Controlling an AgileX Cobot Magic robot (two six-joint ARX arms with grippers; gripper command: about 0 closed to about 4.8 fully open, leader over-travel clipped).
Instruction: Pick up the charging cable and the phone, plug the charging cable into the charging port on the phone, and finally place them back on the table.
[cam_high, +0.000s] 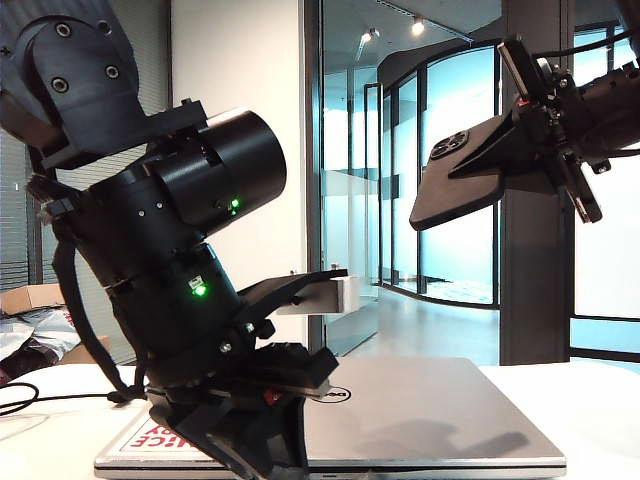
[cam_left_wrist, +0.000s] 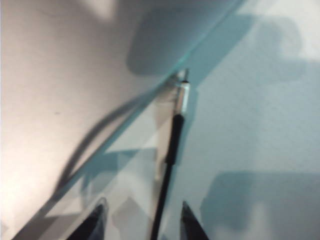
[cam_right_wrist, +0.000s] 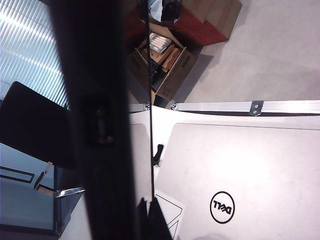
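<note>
Exterior view: I see the left arm big and close, bent down low over the silver laptop (cam_high: 400, 420), which lies shut on the white table (cam_high: 600, 395). The left gripper (cam_high: 255, 440) sits right at the laptop's near edge, by the red-and-white sticker (cam_high: 150, 435). I can't see its tips well from here, too dark.

Left wrist cam helps more. The 2 dark fingertips (cam_left_wrist: 92, 225) stand apart w/ the charging cable (cam_left_wrist: 167, 165) running up between them. The cord's black, w/ a small silver plug tip (cam_left_wrist: 183, 95) at the far end. That tip lies right at the laptop's edge, on the table beside it. The fingers are spread on both sides of the cord. I can't tell if they touch it.

The right gripper (cam_high: 560, 150) is high up above the laptop, well off the table. It's pinching the phone (cam_high: 465, 175), a flat black slab w/ a round camera bump (cam_high: 449, 145) on its back. The phone sticks out sideways from the gripper, tilted, w/ its free end lower.

Right wrist cam: the phone (cam_right_wrist: 95, 125) fills the near part as a dark blurry bar, seen edge-on. Past it, the laptop's lid w/ the Dell logo (cam_right_wrist: 222, 207) lies far below. I can't make out the charging port.
</note>
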